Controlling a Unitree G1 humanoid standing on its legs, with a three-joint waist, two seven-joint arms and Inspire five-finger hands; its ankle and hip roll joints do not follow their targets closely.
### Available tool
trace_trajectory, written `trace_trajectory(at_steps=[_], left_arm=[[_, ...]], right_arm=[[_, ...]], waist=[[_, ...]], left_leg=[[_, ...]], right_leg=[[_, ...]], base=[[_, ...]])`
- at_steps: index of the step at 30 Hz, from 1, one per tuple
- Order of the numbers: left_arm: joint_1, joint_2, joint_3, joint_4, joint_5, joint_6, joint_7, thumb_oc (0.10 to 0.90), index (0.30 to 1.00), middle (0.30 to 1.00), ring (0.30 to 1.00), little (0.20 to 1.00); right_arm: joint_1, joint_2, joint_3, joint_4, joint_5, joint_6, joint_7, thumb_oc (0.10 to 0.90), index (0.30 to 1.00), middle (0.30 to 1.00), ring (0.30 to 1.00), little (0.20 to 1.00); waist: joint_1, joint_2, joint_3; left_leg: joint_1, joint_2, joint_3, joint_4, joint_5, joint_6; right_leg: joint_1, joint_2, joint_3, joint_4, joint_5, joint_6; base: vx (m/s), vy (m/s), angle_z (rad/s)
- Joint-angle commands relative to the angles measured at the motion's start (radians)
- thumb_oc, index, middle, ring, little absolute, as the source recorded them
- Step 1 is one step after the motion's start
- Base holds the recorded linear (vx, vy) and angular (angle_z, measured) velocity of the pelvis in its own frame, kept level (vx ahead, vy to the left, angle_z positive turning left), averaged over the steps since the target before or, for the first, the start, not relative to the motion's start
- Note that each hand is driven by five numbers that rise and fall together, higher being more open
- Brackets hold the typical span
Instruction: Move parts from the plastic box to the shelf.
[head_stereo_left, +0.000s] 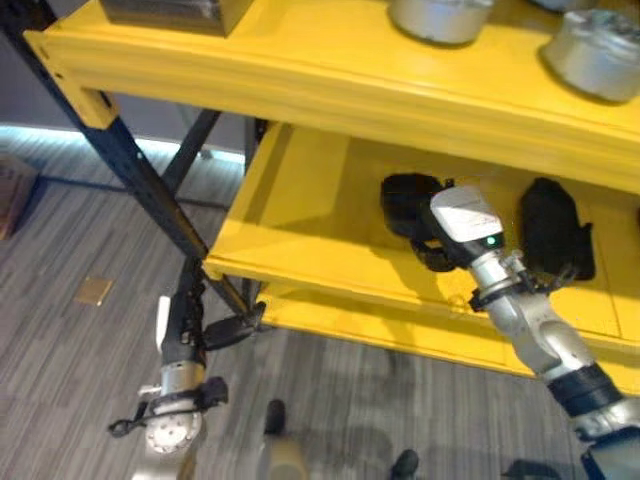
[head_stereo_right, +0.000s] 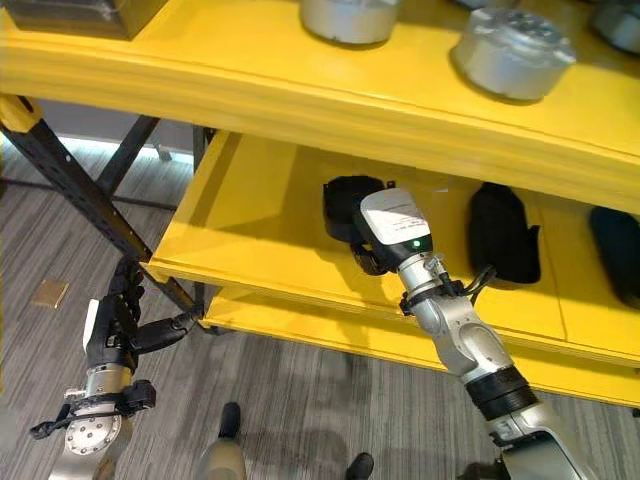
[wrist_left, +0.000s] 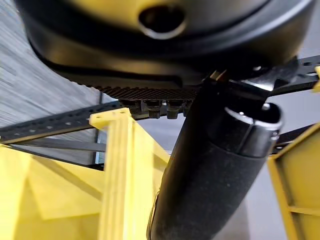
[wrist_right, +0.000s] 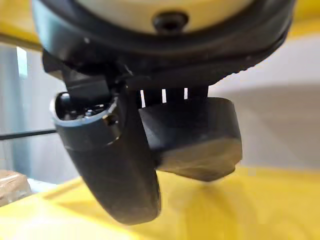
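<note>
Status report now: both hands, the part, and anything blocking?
Right hand shut on black part, over lower shelf. Left hand low by the floor, open. Nothing blocking.

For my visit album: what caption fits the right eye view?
Right hand holding a black part on the yellow shelf's lower level.

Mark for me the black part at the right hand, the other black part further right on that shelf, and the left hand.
Black part at the right hand (head_stereo_right: 345, 200), right eye view: its top.
Second black part (head_stereo_right: 503, 235), right eye view: its middle.
Left hand (head_stereo_right: 118, 325), right eye view: its palm.
</note>
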Motion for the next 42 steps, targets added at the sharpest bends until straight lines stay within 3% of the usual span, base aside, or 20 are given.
trace_trajectory(at_steps=[1, 8, 15, 26, 42], left_arm=[[-0.098, 0.082, -0.008, -0.080, -0.032, -0.122, 0.005, 0.900, 1.000, 1.000, 1.000, 1.000], [-0.159, 0.107, -0.042, -0.075, -0.048, -0.133, 0.029, 0.900, 1.000, 1.000, 1.000, 1.000], [-0.183, 0.095, -0.065, -0.063, -0.055, -0.133, 0.045, 0.900, 1.000, 1.000, 1.000, 1.000], [-0.181, 0.098, -0.066, -0.058, -0.066, -0.142, 0.047, 0.900, 1.000, 1.000, 1.000, 1.000], [-0.170, 0.117, -0.064, -0.047, -0.094, -0.157, 0.019, 0.900, 1.000, 1.000, 1.000, 1.000]], right_arm=[[-0.182, 0.000, -0.055, -0.027, 0.082, 0.019, -0.140, 0.400, 0.300, 0.300, 0.300, 0.300], [-0.263, 0.031, -0.031, 0.100, 0.135, 0.055, -0.177, 0.400, 0.300, 0.300, 0.300, 0.300], [-0.252, 0.080, -0.016, 0.173, 0.149, 0.072, -0.173, 0.400, 0.300, 0.300, 0.300, 0.300], [-0.310, 0.094, 0.036, 0.345, 0.194, 0.075, -0.161, 0.400, 0.300, 0.300, 0.300, 0.300], [-0.427, -0.023, 0.142, 0.547, 0.180, 0.073, -0.119, 0.400, 0.300, 0.300, 0.300, 0.300]], waist=[[-0.020, -0.009, -0.037], [-0.014, 0.035, 0.077], [-0.028, 0.067, 0.134], [-0.043, 0.084, 0.174], [-0.041, 0.084, 0.181]], left_leg=[[0.010, -0.027, 0.014, 0.037, -0.072, 0.079], [-0.103, -0.044, -0.007, 0.171, -0.099, 0.087], [-0.172, -0.055, -0.006, 0.261, -0.130, 0.091], [-0.226, -0.053, 0.003, 0.320, -0.146, 0.090], [-0.226, -0.049, 0.003, 0.307, -0.141, 0.085]], right_leg=[[-0.079, -0.058, 0.017, 0.199, -0.056, 0.003], [-0.172, -0.114, 0.033, 0.304, -0.063, -0.003], [-0.231, -0.150, 0.058, 0.371, -0.071, -0.010], [-0.302, -0.164, 0.096, 0.424, -0.081, -0.020], [-0.327, -0.159, 0.099, 0.433, -0.080, -0.019]], base=[[-0.13, 0.051, 0.24], [-0.12, 0.058, 0.06], [-0.07, 0.058, 0.07], [-0.04, 0.020, -0.04], [0.00, 0.000, 0.00]])
